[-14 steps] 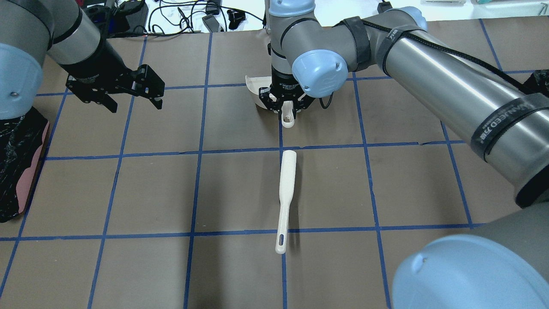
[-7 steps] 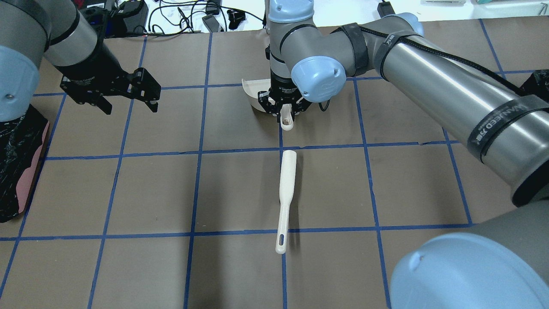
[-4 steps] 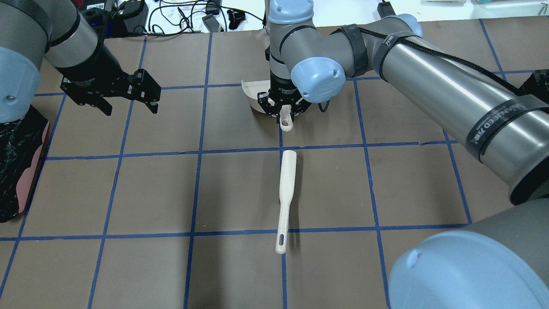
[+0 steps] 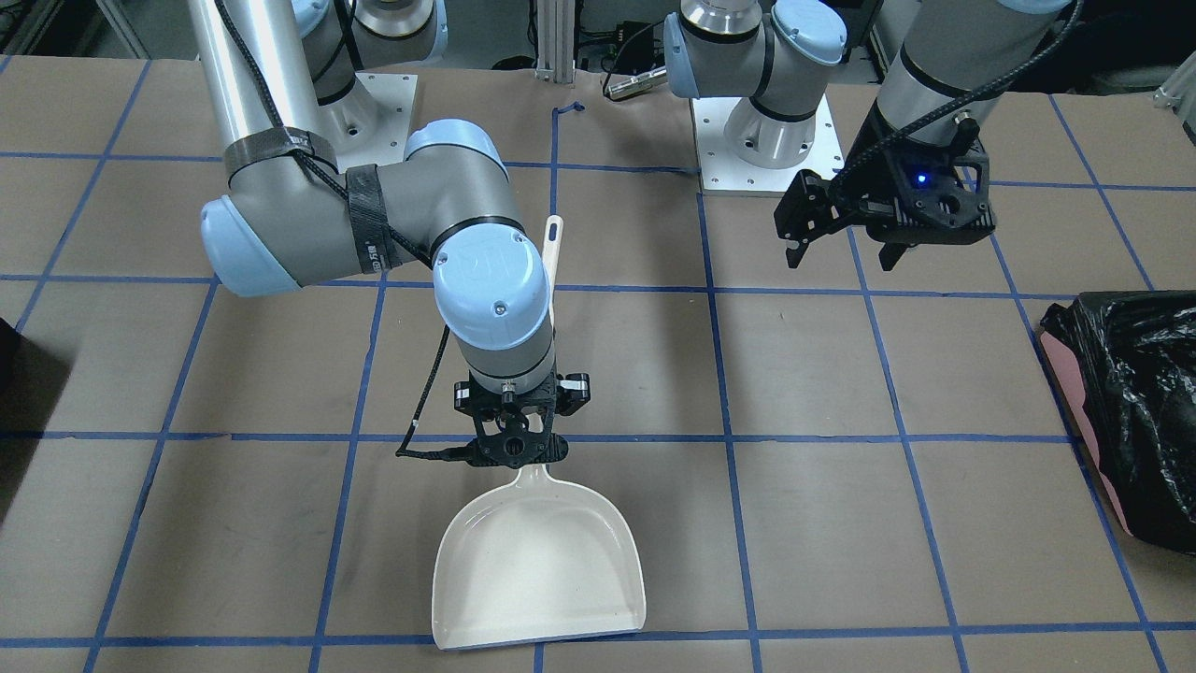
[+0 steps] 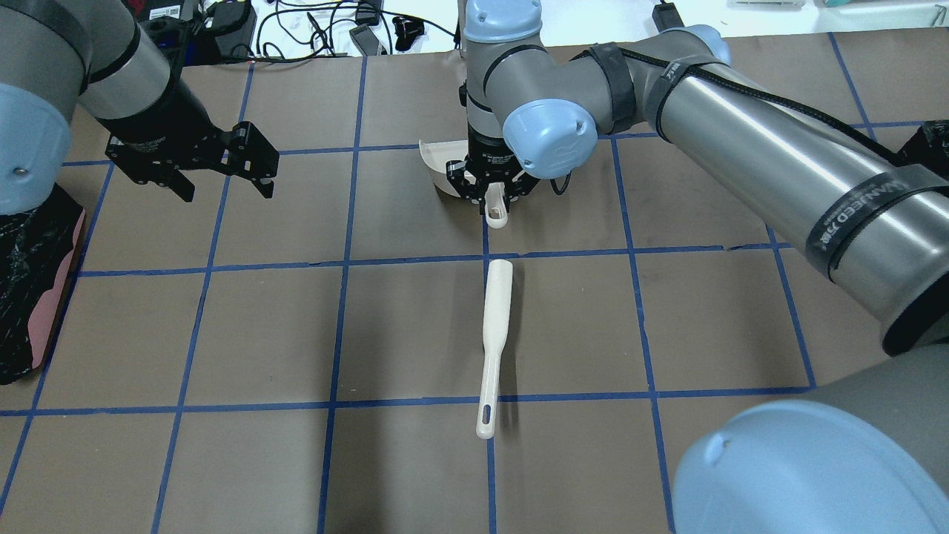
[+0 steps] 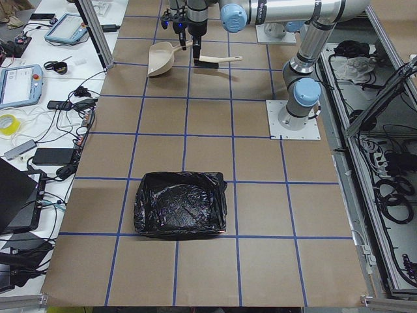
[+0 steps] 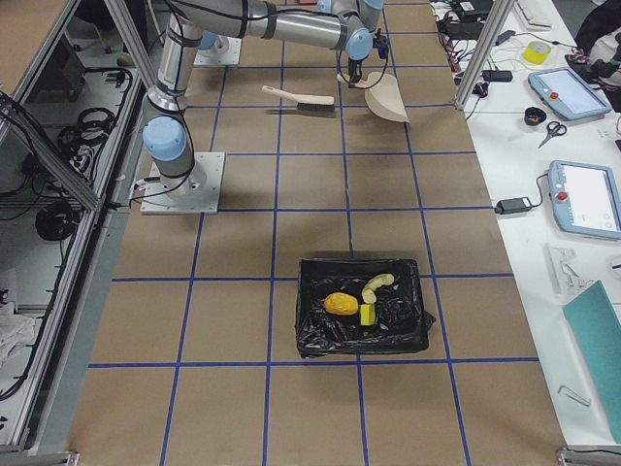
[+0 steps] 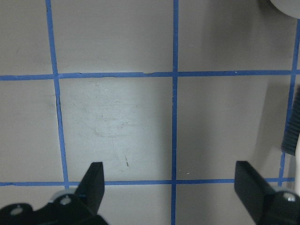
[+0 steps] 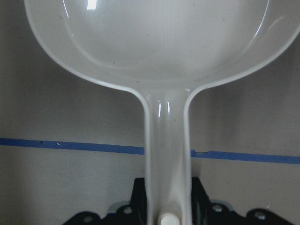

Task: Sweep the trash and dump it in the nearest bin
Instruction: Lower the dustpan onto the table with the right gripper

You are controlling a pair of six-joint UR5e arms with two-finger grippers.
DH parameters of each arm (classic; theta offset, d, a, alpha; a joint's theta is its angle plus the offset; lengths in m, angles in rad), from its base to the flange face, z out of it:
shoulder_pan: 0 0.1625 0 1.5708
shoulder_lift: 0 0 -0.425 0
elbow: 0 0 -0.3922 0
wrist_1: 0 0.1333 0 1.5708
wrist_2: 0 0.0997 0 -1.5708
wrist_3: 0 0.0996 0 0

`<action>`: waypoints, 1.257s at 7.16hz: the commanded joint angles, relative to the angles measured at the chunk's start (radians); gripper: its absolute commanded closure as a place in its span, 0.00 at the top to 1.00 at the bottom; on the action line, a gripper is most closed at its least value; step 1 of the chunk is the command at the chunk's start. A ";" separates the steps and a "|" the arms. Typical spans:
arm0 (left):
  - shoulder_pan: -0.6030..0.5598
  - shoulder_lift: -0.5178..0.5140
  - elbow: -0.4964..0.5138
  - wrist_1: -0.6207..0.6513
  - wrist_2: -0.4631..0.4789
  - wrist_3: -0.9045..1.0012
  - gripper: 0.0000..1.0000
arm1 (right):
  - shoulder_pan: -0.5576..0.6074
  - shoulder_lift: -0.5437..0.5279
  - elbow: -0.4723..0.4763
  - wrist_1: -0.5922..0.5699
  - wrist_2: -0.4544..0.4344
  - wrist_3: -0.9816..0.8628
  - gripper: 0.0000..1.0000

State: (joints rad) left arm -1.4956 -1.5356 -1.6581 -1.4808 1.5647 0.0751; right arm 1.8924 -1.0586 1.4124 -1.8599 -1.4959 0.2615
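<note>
The trash lies in a black-lined bin (image 7: 312, 342) in the exterior right view: an orange-yellow lump (image 7: 340, 304), a green-and-yellow sponge block (image 7: 368, 315) and a pale yellow crescent (image 7: 376, 284). My right gripper (image 4: 515, 447) (image 5: 494, 194) is shut on the handle of the white dustpan (image 4: 537, 570) (image 9: 159, 42). The pan is empty and is held above the table. The white brush (image 5: 493, 334) lies on the table just behind the pan. My left gripper (image 5: 226, 189) (image 4: 841, 260) (image 8: 171, 187) hangs open and empty above the table.
A second black-lined bin (image 4: 1135, 402) (image 6: 181, 203) stands at the table end on my left side. Brown paper with a blue tape grid covers the table (image 5: 259, 334). Cables and devices lie beyond its far edge (image 5: 311, 30).
My right gripper stayed closed on the dustpan handle and the pan barely moved. My left gripper drifted a little to the left. Little has moved in the last half second.
</note>
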 commanded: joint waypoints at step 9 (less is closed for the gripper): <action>0.002 0.000 0.001 0.004 0.002 0.000 1.00 | -0.001 0.000 0.025 -0.002 0.010 0.002 0.40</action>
State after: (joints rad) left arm -1.4941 -1.5355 -1.6567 -1.4779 1.5661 0.0752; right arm 1.8914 -1.0596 1.4354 -1.8605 -1.4869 0.2625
